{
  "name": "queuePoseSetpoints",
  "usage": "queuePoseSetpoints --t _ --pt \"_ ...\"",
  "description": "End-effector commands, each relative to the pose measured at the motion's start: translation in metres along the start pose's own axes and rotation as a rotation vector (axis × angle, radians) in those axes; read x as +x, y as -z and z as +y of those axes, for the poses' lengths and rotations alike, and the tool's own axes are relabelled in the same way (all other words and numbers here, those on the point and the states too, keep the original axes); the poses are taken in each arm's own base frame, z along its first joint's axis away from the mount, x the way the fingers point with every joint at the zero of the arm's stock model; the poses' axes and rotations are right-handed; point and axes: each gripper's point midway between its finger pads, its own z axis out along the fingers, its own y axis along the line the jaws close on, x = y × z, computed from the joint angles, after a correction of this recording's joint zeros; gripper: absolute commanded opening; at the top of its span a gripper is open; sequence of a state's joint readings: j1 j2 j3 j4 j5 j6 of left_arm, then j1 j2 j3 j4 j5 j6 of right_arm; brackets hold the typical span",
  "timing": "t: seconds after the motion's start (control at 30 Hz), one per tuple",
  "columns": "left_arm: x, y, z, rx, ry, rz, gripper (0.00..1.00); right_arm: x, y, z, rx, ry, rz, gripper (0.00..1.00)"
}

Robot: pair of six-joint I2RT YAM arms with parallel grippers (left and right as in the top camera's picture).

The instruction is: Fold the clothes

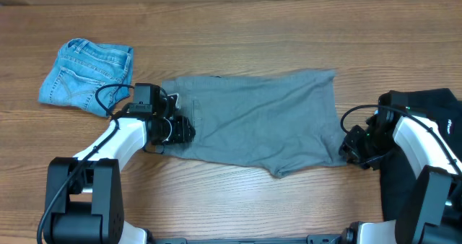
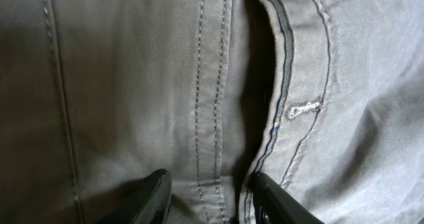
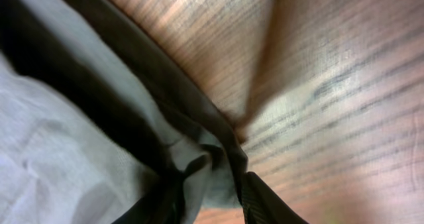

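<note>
Grey shorts were laid out flat across the middle of the wooden table, waistband end to the left and leg end to the right. Little light-blue denim shorts sat folded up in the far left corner, well apart from the grey pair. A black garment was bunched at the right edge, partly under the right arm.

The left gripper was down on the waistband end. In its wrist view, the jaws were partly apart, with the two fingers resting on the cloth either side of a double-stitched seam. The slit pocket gaped dark right beside that. The fabric between the tips looked flat, not pinched up, so it had hold of nothing.

The right gripper was at the lower right corner of the grey shorts, just beside the black garment. Up close, the grey hem ran down between its fingers, which were a bit apart. Honestly couldn't tell if it was really clamped on it or not.
</note>
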State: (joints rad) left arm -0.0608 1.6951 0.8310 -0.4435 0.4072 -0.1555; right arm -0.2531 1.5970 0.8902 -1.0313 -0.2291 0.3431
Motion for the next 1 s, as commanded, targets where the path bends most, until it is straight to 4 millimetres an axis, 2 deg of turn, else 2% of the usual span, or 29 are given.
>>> queuePoseSetpoints --t 0.0,0.03,0.13,0.17,0.23,0.33,0.4,0.57,0.63,0.83,0.9,0.97 --pt "0.028 -0.01 0.043 -0.166 0.071 0.069 0.45 0.006 0.005 -0.007 0.043 -0.011 0.023 0.34" --pt "0.027 -0.01 0.043 -0.166 0.071 0.069 0.46 0.005 0.005 -0.012 0.072 -0.027 0.013 0.35" --pt "0.025 -0.011 0.042 -0.163 0.071 0.06 0.46 -0.009 0.008 -0.029 0.156 -0.123 -0.059 0.44" --pt "0.025 -0.011 0.042 -0.161 0.07 0.058 0.47 -0.026 0.01 -0.028 0.099 -0.183 -0.11 0.45" --pt "0.025 -0.011 0.042 -0.161 0.07 0.059 0.48 -0.032 0.012 -0.026 0.025 -0.224 -0.108 0.45" --pt "0.025 -0.011 0.042 -0.161 0.07 0.059 0.49 -0.025 0.015 -0.032 -0.024 -0.27 -0.056 0.44" --pt "0.025 -0.011 0.042 -0.161 0.072 0.058 0.49 -0.012 0.012 -0.034 -0.028 -0.269 -0.001 0.45" --pt "0.022 -0.011 0.04 -0.152 0.085 0.046 0.51 0.009 -0.003 -0.031 -0.04 -0.26 0.068 0.44" --pt "0.022 -0.012 0.038 -0.142 0.084 0.046 0.52 0.013 -0.013 -0.031 -0.044 -0.251 0.068 0.44" --pt "0.021 -0.012 0.038 -0.14 0.084 0.043 0.55 0.016 -0.028 -0.012 -0.188 -0.236 0.08 0.43" --pt "0.021 -0.012 0.038 -0.14 0.084 0.043 0.56 0.016 -0.028 -0.01 -0.205 -0.211 0.078 0.36" --pt "0.021 -0.012 0.038 -0.14 0.084 0.043 0.56 0.011 -0.028 -0.008 -0.214 -0.198 0.059 0.33"
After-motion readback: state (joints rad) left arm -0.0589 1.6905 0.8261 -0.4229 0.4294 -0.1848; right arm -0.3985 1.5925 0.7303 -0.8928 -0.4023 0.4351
